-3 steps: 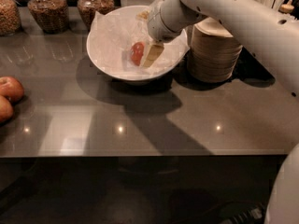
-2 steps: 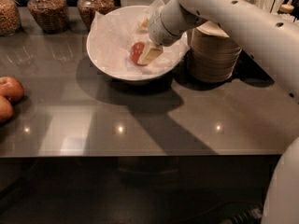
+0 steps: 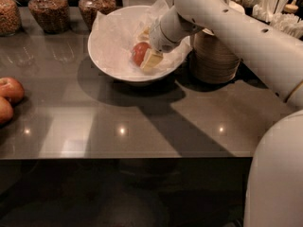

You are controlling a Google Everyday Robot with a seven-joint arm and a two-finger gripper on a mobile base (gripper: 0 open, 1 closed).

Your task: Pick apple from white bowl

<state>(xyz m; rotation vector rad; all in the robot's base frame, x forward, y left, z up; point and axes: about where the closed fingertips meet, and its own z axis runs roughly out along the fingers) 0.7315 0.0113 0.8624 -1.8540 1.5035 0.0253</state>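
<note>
Nearest, at the lower right, a rounded white part of the robot's body [image 3: 277,174] is being shown, rising in front of the desk [image 3: 142,126]. The dark, glossy top of the desk is being lit from above, and small bright spots are being reflected in it. At the left edge, two dull red apples [image 3: 8,96] are being carried by the desk, one just behind the other and well apart from everything else.

Farther in, near the middle, the white bowl [image 3: 106,56] is being borne by the desk, and a broad shadow is being cast in front of it. The bowl is being lined with crinkled white paper [image 3: 116,32], which is being pushed up past the far rim. The apple [image 3: 138,54] is being cradled on that paper, near the bowl's centre. The gripper [image 3: 147,47] is being lowered into the bowl from the right by the white arm [image 3: 236,30]. Its cream fingers [image 3: 152,60] are being held apart, with the apple between them: one is being set in front of the fruit and one behind.

Just right of the bowl, partly behind the arm, a stack of cream disposable bowls [image 3: 215,60] is being supported. Along the back, three glass jars [image 3: 47,11] of brown contents are being lined up, and white utensils [image 3: 267,6] are being bunched at the far right.
</note>
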